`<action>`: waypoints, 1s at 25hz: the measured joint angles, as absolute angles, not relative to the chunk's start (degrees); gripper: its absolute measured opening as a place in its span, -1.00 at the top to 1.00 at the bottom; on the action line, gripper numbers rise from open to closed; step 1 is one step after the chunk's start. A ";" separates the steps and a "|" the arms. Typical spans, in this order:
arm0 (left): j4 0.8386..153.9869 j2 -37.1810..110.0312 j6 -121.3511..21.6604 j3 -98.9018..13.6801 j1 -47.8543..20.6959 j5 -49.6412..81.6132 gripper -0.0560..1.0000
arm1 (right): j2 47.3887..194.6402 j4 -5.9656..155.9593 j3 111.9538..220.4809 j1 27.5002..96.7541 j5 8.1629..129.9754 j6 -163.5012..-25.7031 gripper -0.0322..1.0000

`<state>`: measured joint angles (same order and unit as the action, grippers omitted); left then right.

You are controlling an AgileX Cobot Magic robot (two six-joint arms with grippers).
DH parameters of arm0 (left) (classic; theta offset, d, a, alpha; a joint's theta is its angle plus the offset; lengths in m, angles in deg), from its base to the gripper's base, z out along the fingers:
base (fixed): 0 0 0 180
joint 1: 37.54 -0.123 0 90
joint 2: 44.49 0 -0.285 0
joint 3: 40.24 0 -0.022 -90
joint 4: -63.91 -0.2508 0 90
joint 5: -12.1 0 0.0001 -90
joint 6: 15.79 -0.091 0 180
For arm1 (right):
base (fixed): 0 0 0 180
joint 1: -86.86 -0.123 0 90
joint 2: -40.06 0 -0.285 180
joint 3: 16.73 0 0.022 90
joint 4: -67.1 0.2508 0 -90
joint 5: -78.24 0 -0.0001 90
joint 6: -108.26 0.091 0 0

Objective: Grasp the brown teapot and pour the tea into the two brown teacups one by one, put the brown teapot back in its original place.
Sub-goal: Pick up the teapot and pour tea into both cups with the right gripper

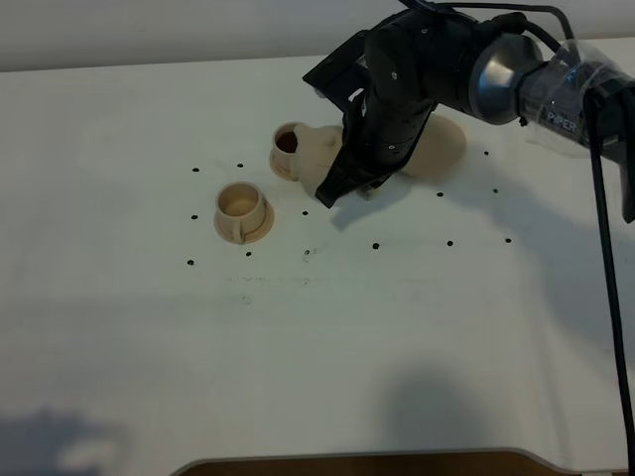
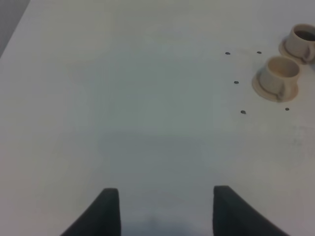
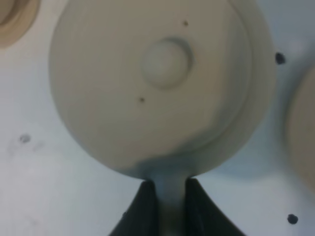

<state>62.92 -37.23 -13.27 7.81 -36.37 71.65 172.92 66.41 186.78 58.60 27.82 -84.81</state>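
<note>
We're holding the brown teapot [image 3: 157, 83] upright, right pincer [image 3: 170, 191] clamped on it, just beside the far teacup [image 1: 289, 146] that's showing dark tea. The near teacup [image 1: 241, 206] is looking empty, and the big saucer [image 1: 448, 142] is waiting bare. The left pincer [image 2: 165, 209] is hanging apart.

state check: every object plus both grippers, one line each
brown teapot: lid on, held by its handle, off the large saucer
far teacup: upright, dark tea inside
near teacup: upright, looks empty
large saucer: bare
right gripper: shut on the teapot handle
left gripper: open, holding nothing
</note>
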 joint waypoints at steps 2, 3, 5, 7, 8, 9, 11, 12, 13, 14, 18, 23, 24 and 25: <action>62.92 -37.23 -13.27 7.81 -36.37 71.65 0.02 | 171.81 64.29 186.78 57.35 26.97 -85.59 0.72; 62.92 -37.23 -13.27 7.81 -36.37 71.65 0.02 | 171.26 62.73 186.78 56.21 26.80 -85.75 0.72; 62.92 -37.23 -13.27 7.81 -36.37 71.65 0.02 | 170.84 58.76 186.78 54.03 26.80 -85.94 0.72; 62.92 -37.23 -13.27 7.81 -36.37 71.65 0.02 | 170.84 53.94 186.78 51.59 26.67 -86.09 0.72; 62.92 -37.23 -13.27 7.81 -36.37 71.65 0.02 | 170.84 52.33 186.78 50.66 26.63 -86.17 0.72; 62.92 -37.23 -13.27 7.81 -36.37 71.65 0.02 | 170.84 50.84 186.78 49.66 26.63 -86.23 0.72; 62.92 -37.23 -13.27 7.81 -36.37 71.65 0.02 | 170.84 47.25 186.78 48.04 26.63 -86.23 0.72; 62.92 -37.23 -13.27 7.81 -36.37 71.65 0.02 | 170.84 45.51 186.78 47.26 26.63 -86.29 0.72; 62.92 -37.23 -13.27 7.81 -36.37 71.65 0.02 | 170.84 43.82 186.78 46.54 26.44 -86.29 0.72; 62.92 -37.23 -13.27 7.81 -36.37 71.65 0.02 | 170.84 42.06 186.78 45.87 26.20 -86.35 0.72; 62.92 -37.23 -13.27 7.81 -36.37 71.65 0.02 | 171.64 35.43 186.84 43.44 25.10 -86.47 0.72; 62.92 -37.23 -13.27 7.81 -36.37 71.65 0.02 | 174.67 31.69 186.84 41.86 23.54 -86.54 0.72; 62.92 -37.23 -13.27 7.81 -36.37 71.65 0.02 | 174.93 31.57 186.84 41.51 23.45 -86.53 0.72; 62.92 -37.23 -13.27 7.81 -36.37 71.65 0.02 | 174.98 30.85 186.84 41.31 23.27 -86.53 0.72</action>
<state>62.92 -37.23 -13.27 7.81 -36.37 71.65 174.98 30.85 186.84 41.31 23.27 -86.53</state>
